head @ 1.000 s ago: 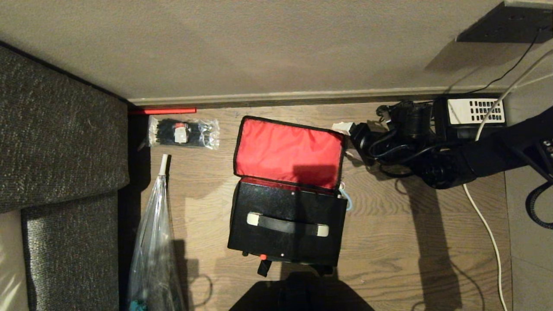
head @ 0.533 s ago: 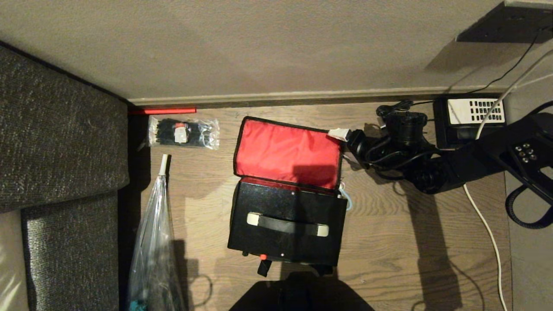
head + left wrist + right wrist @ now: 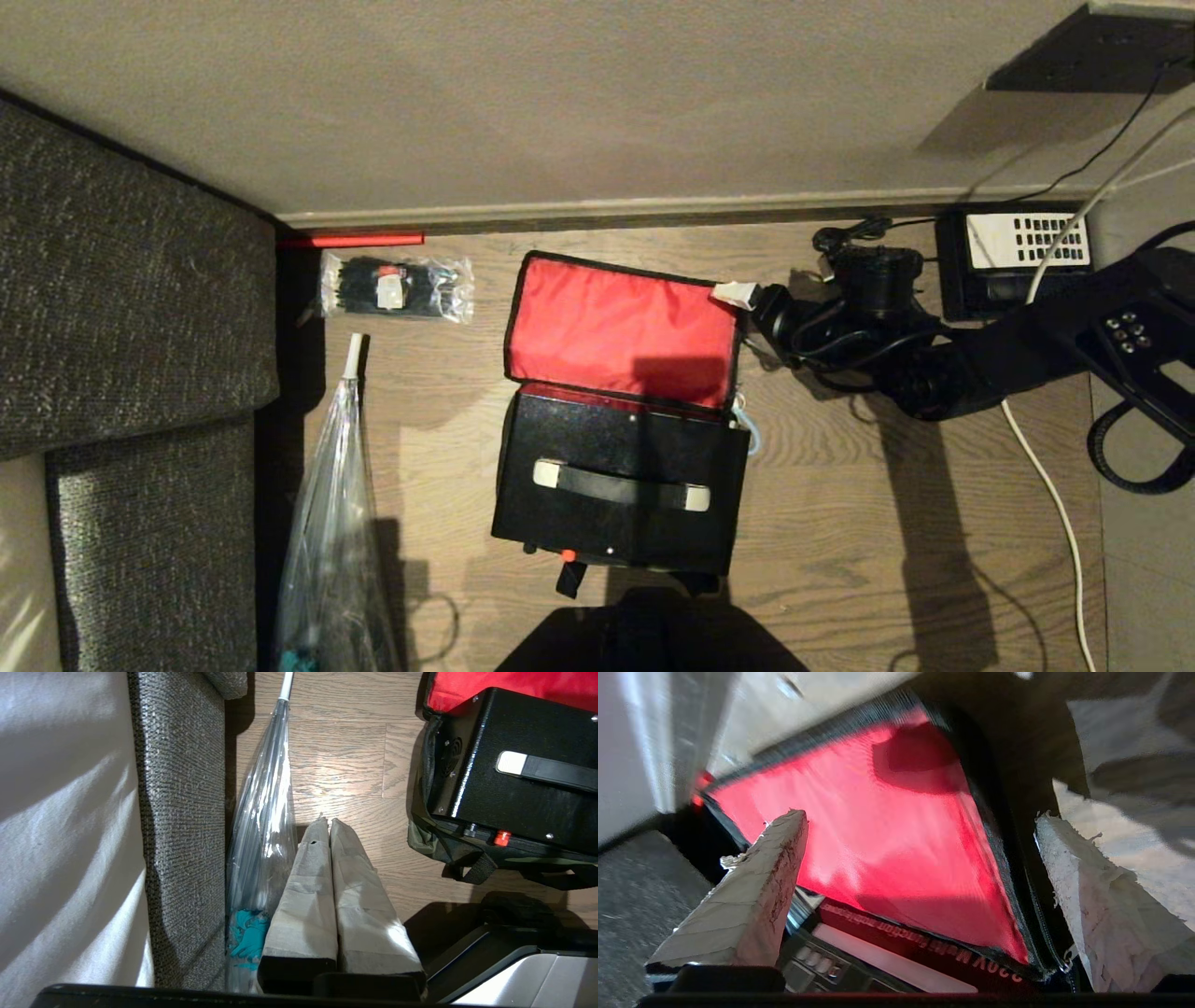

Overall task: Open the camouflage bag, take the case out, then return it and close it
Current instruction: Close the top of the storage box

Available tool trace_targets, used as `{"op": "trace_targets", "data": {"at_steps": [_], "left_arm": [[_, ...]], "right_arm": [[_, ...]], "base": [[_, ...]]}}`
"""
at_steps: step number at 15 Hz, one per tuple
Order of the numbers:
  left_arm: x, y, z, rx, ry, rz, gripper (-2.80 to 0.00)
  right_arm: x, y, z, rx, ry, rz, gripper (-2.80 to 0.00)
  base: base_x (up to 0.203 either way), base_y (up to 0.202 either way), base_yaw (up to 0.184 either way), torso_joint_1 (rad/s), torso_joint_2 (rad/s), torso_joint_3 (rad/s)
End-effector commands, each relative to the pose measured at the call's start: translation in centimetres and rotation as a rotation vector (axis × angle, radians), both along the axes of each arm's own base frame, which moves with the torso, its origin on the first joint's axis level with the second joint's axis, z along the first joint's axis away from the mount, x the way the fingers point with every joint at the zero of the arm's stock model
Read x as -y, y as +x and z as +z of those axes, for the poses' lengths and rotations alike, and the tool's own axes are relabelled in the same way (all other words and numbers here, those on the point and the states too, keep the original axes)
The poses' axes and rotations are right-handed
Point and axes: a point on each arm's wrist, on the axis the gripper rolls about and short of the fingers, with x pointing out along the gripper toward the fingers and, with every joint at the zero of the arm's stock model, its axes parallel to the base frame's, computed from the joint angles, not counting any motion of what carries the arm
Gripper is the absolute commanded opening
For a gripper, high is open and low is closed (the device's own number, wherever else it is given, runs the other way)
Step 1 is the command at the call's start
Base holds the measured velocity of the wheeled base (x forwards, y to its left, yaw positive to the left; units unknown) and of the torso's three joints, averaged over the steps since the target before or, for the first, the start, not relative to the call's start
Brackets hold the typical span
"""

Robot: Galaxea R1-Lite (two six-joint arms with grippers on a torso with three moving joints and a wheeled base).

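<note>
Starting on the left, the left gripper [image 3: 332, 828] is just parked high beside the dark grey woven sofa [image 3: 121, 308], padded fingers pressed together and holding nothing, with a clear plastic umbrella [image 3: 331, 523] lying on the wooden floor next to it. In the middle sits the boxy camouflage fabric bag [image 3: 624, 411], lid flipped back toward the wall so the bright red lining faces up. The flat black hard case [image 3: 621, 495] with the black strap handle is sitting inside the bag body, filling it. Over on the right, the right gripper [image 3: 742, 303] is at the far right corner of the raised lid, its tape-wrapped fingers [image 3: 752, 891] spread wide, one over the red lining and one outside the black trim, not clamped on anything yet. So I'd guess this is either the end of opening the lid or the start of closing. If closing, the next move needs those fingers pinching the lid edge, then swinging it forward over the case.
</note>
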Motion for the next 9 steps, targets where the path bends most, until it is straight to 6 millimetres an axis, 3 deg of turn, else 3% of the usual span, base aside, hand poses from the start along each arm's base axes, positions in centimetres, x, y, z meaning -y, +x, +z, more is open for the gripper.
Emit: {"op": "trace_targets", "data": {"at_steps": [1, 6, 9], "left_arm": [[0.0, 0.0, -0.1, -0.001, 0.0, 0.001, -2.8], [0.0, 0.0, -0.1, -0.001, 0.0, 0.001, -2.8], [0.0, 0.0, -0.1, -0.001, 0.0, 0.001, -2.8]], "right_arm": [[-1.0, 0.2, -1.5, -0.027, -0.003, 0.02, 0.0], [-2.1, 0.6, -2.0, 0.029, 0.022, 0.036, 0.0], [-2.4, 0.0, -0.5, 0.081, 0.048, 0.044, 0.0]], "base": [[0.0, 0.0, 0.0, 0.0, 0.0, 0.0], [0.0, 0.0, 0.0, 0.0, 0.0, 0.0], [0.0, 0.0, 0.0, 0.0, 0.0, 0.0]]}}
